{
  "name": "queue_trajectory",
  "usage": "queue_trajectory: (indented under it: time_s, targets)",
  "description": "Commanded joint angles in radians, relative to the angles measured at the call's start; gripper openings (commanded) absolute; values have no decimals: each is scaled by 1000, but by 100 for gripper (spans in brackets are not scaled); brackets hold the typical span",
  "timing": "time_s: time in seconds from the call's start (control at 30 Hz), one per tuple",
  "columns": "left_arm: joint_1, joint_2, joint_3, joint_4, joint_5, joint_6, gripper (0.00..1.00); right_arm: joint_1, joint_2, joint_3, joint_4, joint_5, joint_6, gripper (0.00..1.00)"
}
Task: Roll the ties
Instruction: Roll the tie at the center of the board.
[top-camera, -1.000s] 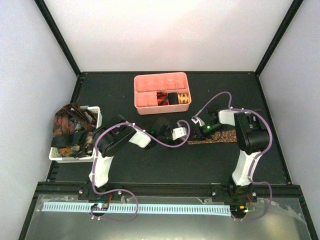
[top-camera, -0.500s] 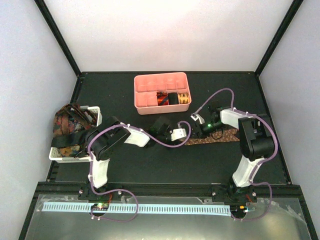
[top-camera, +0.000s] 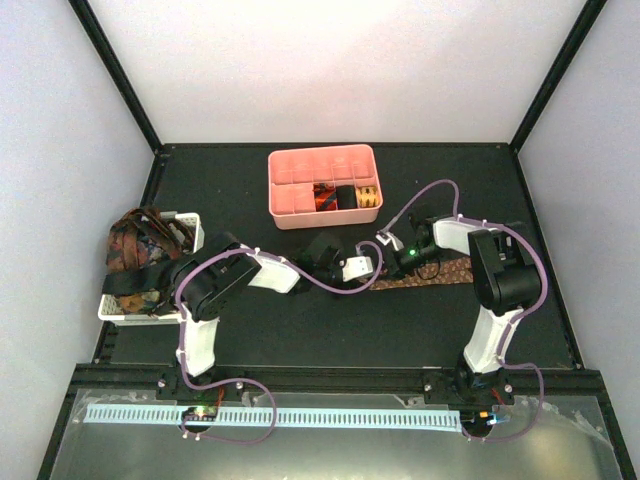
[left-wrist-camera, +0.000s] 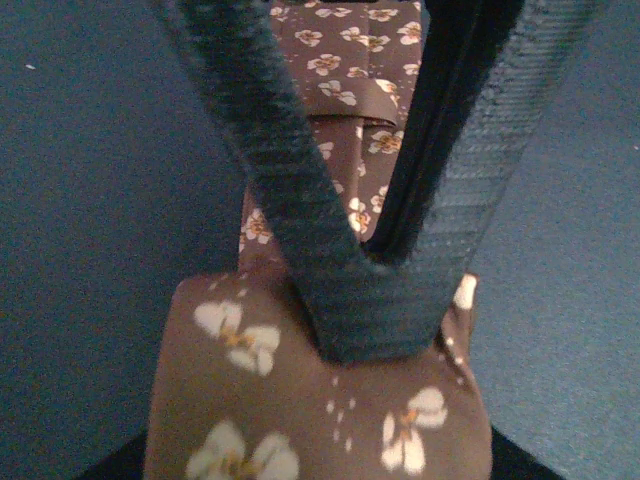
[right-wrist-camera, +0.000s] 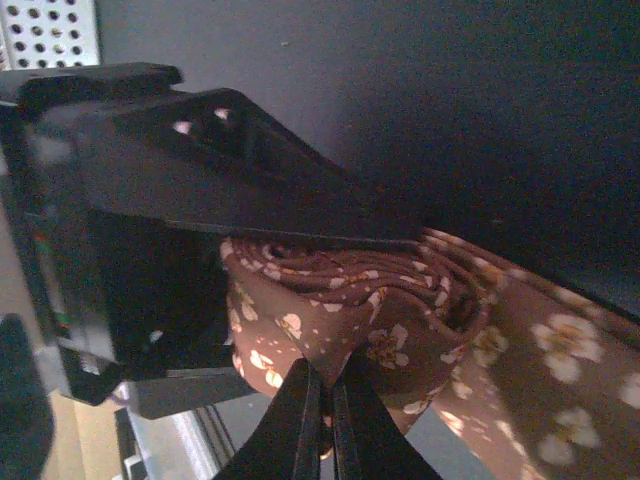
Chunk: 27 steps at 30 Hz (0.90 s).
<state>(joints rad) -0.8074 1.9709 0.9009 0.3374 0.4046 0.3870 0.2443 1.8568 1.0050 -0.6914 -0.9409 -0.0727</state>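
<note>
Rolling step: the left tool (left-wrist-camera: 375, 328) grasps the coiled end of the brown tie (left-wrist-camera: 330, 410) so it cannot loosen. The right tool (right-wrist-camera: 321, 385) is clenched just below that coil, probably steadying it

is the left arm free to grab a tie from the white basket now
Probably not yet: the left pincer is clamped on the part-rolled brown tie, so it would have to let go first. The way to the white basket looks open.

We find the brown tie (left-wrist-camera: 320, 420) smooth, faintly sheened cloth on the matt table (top-camera: 300, 330) near the smooth pink plastic tray (top-camera: 290, 215). The pads (left-wrist-camera: 290, 200) of the left gripper (left-wrist-camera: 375, 330) look coarsely ribbed.
</note>
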Motion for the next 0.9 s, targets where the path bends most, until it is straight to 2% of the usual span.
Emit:
queue_trajectory:
  time_s: [0.0,0.1,0.2,0.3,0.6,0.77,0.87]
  targets:
    - [2,12,-33,-127,-38,3,53,-40,13,-6,-13,99,-24,2]
    - [22,-31,-64,-52,30,-22,75,-56,27,-17,-32,134,-42,2]
    - [25,-64,-98,42,44,-43,88,-66,38,-34,-22,175,-30,2]
    - [25,-58,-134,151,56,-46,98,-70,46,-32,-17,215,-12,2]
    - [13,96,-79,352,118,-68,99,-69,76,-32,-6,208,-6,2]
    - [-8,153,38,254,80,-68,98,-69,56,-31,4,147,-10,2]
    - [-13,165,54,201,63,-54,98,-69,40,-33,4,145,-14,2]
